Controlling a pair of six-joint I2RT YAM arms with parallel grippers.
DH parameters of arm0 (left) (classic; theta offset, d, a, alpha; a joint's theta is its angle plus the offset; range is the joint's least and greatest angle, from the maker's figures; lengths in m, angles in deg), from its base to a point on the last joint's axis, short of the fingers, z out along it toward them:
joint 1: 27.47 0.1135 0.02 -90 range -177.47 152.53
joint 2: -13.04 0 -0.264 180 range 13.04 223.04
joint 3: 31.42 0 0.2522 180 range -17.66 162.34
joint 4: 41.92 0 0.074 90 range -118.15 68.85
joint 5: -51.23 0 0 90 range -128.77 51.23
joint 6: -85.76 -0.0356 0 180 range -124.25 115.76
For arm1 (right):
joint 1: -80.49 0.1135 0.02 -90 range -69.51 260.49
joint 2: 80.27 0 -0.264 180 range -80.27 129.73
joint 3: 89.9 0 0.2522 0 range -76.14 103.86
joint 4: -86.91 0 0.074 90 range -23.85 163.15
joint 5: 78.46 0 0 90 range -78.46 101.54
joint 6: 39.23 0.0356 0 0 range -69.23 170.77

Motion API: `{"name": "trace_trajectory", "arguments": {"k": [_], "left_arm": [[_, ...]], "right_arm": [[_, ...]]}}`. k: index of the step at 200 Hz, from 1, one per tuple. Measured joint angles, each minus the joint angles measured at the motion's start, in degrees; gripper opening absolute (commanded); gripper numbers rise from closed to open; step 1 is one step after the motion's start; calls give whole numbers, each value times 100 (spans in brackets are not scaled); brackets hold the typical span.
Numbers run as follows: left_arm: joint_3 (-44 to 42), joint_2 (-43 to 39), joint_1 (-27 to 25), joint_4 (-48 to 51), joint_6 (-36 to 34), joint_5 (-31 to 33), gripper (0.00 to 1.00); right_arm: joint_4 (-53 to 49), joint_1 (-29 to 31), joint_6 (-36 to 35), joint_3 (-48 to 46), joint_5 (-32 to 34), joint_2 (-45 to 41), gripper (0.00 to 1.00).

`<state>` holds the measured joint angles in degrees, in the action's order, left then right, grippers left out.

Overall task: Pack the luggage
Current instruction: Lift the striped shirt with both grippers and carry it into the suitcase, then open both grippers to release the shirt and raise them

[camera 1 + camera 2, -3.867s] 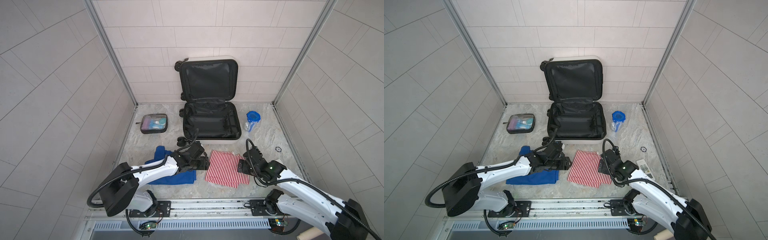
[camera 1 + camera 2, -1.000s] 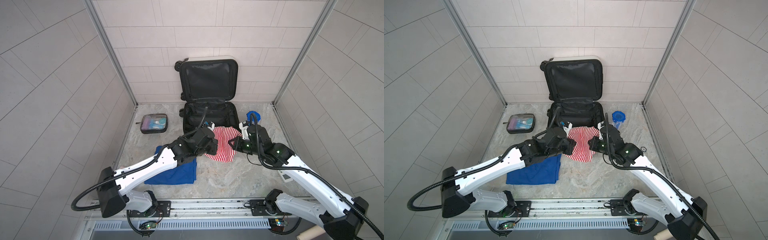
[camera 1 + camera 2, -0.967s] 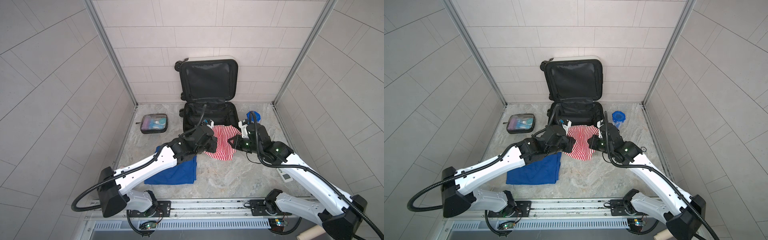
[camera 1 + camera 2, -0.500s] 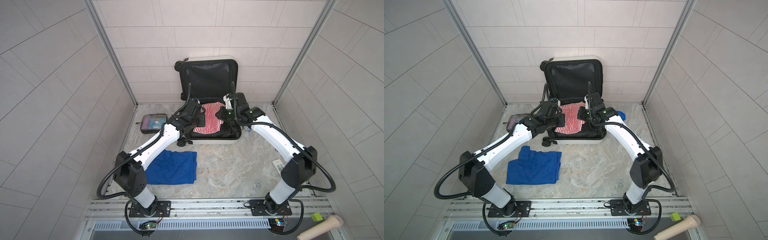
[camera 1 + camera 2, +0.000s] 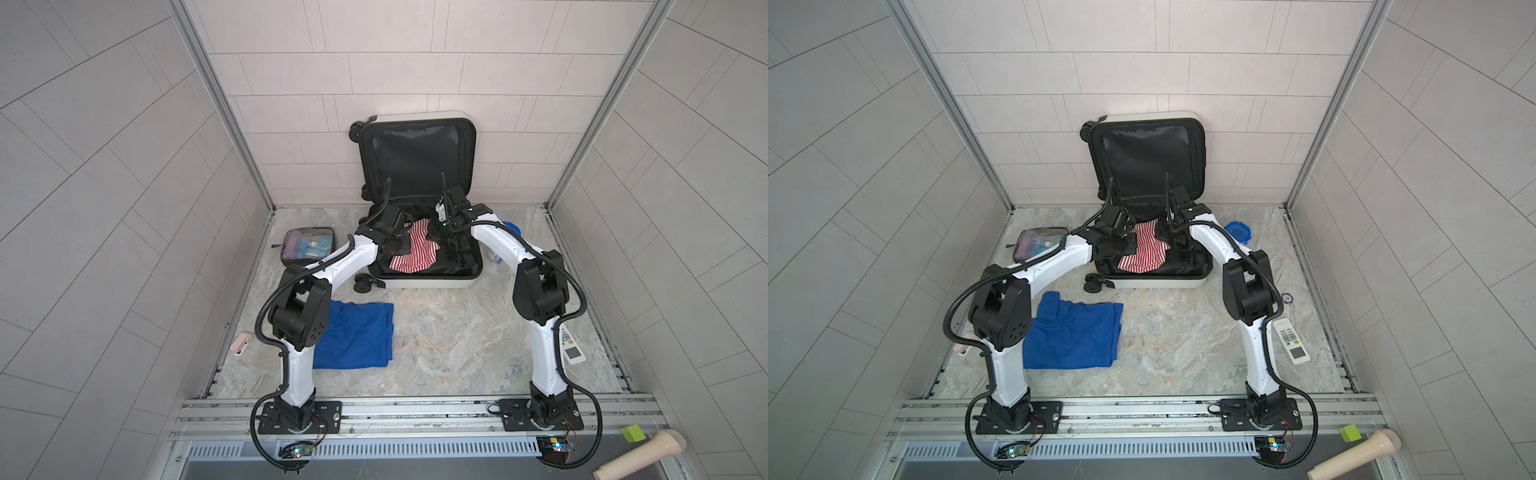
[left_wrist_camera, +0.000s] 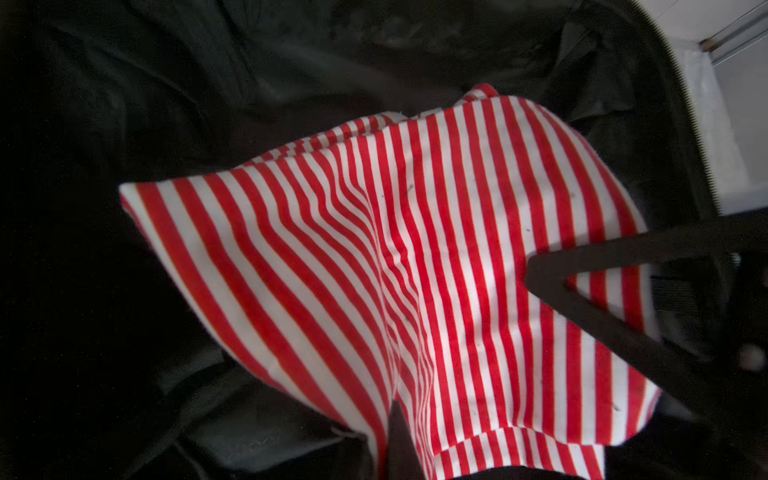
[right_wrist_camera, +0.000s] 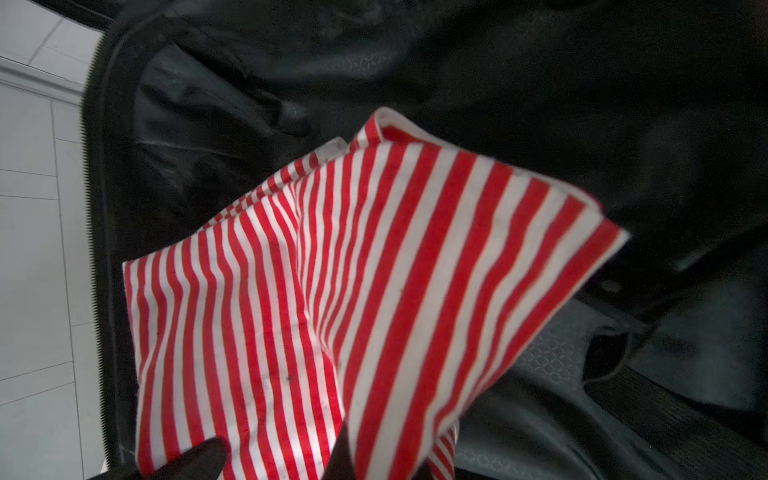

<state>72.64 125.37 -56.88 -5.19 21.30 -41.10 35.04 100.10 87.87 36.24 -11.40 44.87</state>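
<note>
Packing has barely begun. The luggage (image 5: 428, 284) lies open at the back of the table (image 5: 436, 353) with its lid leaning on the wall, and nothing rests fully inside it yet. Left of the luggage, the clear toiletry pouch (image 5: 308, 246) sits on the table. In front of the luggage and to its left, the blue garment (image 5: 357, 336) lies flat, unpacked.

Over the luggage's lower shell, the left hand (image 5: 402, 245) is pressed together on one edge of the red-and-white striped cloth (image 5: 415, 258), and the right hand (image 5: 437, 232) pinches the opposite edge. The cloth sags between them, and its low end seems to reach the black lining. Right of the luggage stands a blue-lidded container (image 5: 1237, 232), also still out.

As I judge it, one item is nearly in — the rest, and closing the lid, remain.

Some seconds earlier the cloth lay flat on the table in front of the luggage, with a hand at each side. A second ago it hung lifted — at the luggage's near rim.
</note>
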Motion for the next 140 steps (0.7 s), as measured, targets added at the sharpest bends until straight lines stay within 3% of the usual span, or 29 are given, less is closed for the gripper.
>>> {"name": "trace_trajectory", "arguments": {"k": [35, 65, 85, 140], "left_arm": [[17, 192, 140, 55, 46, 83, 0], [186, 332, 284, 280, 57, 321, 0], [363, 461, 332, 474, 57, 435, 0], [807, 787, 365, 1003, 92, 568, 0]], "right_arm": [[-125, -15, -127, 271, -192, 407, 11], [-212, -31, -236, 291, -247, 466, 39], [-240, -48, -256, 302, -240, 466, 53], [-415, -168, -396, 302, -35, 330, 64]]}}
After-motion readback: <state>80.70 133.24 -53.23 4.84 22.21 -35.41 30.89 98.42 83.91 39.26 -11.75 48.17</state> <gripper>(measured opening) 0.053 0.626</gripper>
